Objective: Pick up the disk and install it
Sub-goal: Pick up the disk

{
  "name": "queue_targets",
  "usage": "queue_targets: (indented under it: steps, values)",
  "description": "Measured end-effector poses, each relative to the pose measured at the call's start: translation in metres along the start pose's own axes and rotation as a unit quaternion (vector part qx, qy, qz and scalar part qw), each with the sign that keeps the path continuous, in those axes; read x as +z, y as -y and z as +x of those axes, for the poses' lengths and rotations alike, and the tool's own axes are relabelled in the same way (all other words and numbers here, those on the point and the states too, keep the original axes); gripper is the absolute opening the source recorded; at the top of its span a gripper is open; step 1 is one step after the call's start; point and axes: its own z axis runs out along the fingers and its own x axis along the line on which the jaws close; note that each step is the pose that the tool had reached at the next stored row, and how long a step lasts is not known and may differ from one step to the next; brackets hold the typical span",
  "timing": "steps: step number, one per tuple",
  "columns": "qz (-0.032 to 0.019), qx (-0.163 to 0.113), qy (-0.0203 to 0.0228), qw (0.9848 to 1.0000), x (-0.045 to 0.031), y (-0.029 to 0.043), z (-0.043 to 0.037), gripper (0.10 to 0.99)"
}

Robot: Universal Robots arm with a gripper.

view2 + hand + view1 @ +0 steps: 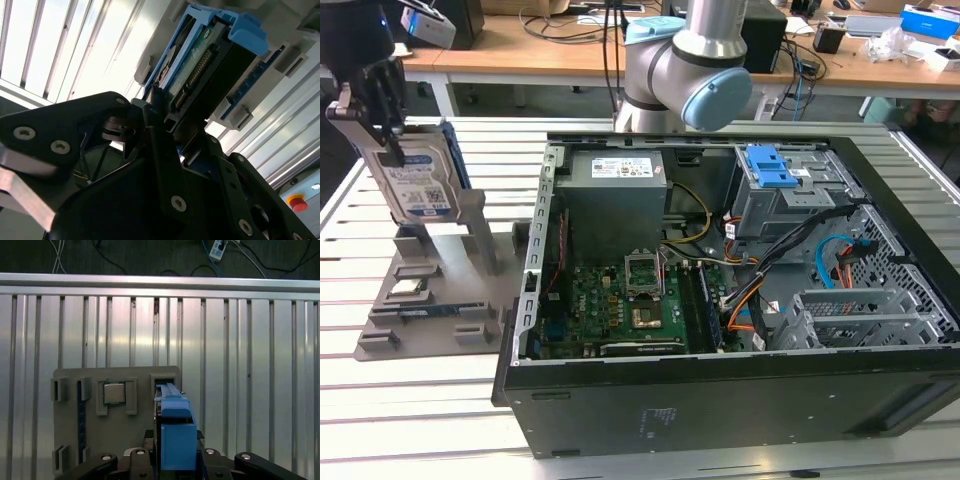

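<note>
The disk stands upright on edge over the grey holder stand at the exterior view's left; it is silver with a blue-and-white label and a blue frame. My gripper comes down on its top edge and is shut on it. In the second wrist view the black fingers clamp the disk near its connector end. In the first wrist view the disk's blue frame sits between the fingers, above the stand.
The open computer case lies at the exterior view's middle and right, with a motherboard, cables and a grey cage with a blue latch. The stand also carries a processor chip and a thin memory stick. The table is ribbed metal.
</note>
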Motion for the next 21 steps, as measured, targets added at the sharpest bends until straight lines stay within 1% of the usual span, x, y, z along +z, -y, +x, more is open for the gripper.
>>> queue_targets:
  steps: [1, 4, 12, 21]
  values:
    - [0.0000, 0.000, 0.0000, 1.0000, -0.0049, -0.0001, -0.0001, 0.365]
    - [0.0000, 0.000, 0.0000, 1.0000, -0.0124, -0.0003, -0.0001, 0.365]
    - [0.0000, 0.000, 0.0000, 1.0000, -0.0241, -0.0006, -0.0002, 0.365]
    - [0.0000, 0.000, 0.0000, 1.0000, -0.0338, -0.0009, -0.0003, 0.365]
